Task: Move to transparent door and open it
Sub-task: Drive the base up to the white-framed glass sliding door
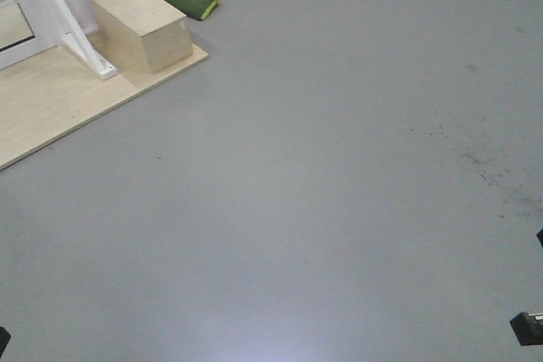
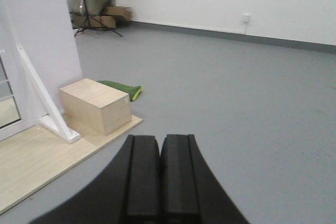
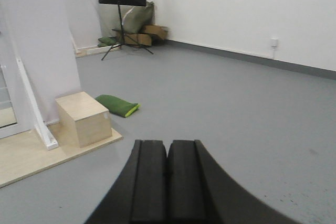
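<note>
Left wrist-mounted view puts the transparent door (image 2: 5,103) at the very left edge: only a sliver of barred glass in a white frame, with no handle in sight, so I cannot yet confirm this is the panel with the pull. It stands behind a slanted white support (image 2: 44,98), well off to my left and ahead.

As I judge it, the step in hand is the drive over. I would turn the base left until the glass sits centred in the front camera, then approach squarely. The path should stay off the raised wooden platform (image 2: 31,166) and clear of the wooden box (image 2: 94,106) and green cushion (image 2: 123,88) beside it.

Both arms ride low. The left fingers (image 2: 143,177) are pressed together on nothing, and so are the right fingers (image 3: 149,182); one pair must spread before it can take a handle.

Underfoot is smooth grey floor (image 2: 236,103), with a few dark specks to the right. Plain white walls enclose the room, and a light stand (image 3: 122,14) stands in the far corner.
</note>
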